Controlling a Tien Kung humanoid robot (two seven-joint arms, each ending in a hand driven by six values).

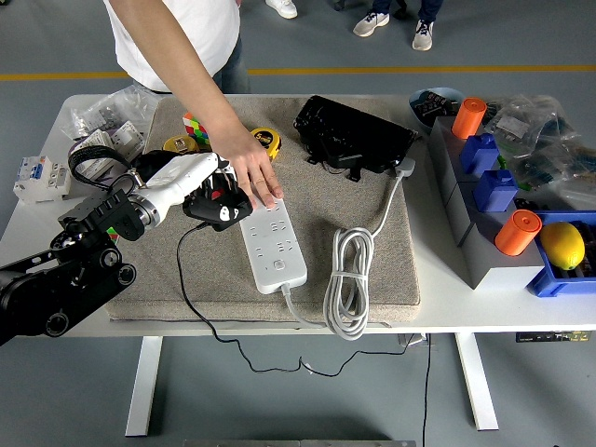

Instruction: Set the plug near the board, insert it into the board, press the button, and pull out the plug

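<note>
Smooth white plastic board [272,241] lies on a rough beige cloth mat [372,270], beside a glossy black plug [219,209]

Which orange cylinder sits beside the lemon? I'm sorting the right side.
The nearer orange cylinder, standing on the grey block next to the lemon in the blue bin. The farther orange cylinder stands near the table's back edge.

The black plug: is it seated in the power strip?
No: the black plug is held in the left hand, off the power strip.
</note>
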